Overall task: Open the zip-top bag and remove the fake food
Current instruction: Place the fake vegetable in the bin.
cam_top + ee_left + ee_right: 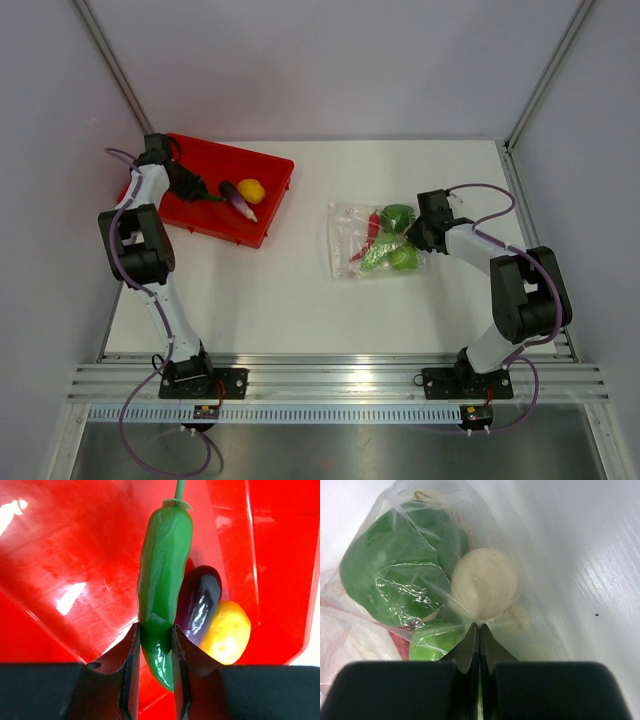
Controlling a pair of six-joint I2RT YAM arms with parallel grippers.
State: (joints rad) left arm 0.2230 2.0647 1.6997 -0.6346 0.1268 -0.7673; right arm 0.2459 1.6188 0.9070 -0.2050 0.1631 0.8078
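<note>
The left gripper point(155, 628) is clamped on a green toy chilli point(165, 565) over the red tray point(75, 555), where a purple aubergine point(200, 602) and a yellow toy fruit point(227, 632) lie touching. The right gripper point(479, 626), jaws pressed together, pinches the film of the zip-top bag point(535, 560), which lies on the white table point(300, 300) holding the remaining fake food point(395, 575): green pieces, a pale ball and something red
</note>
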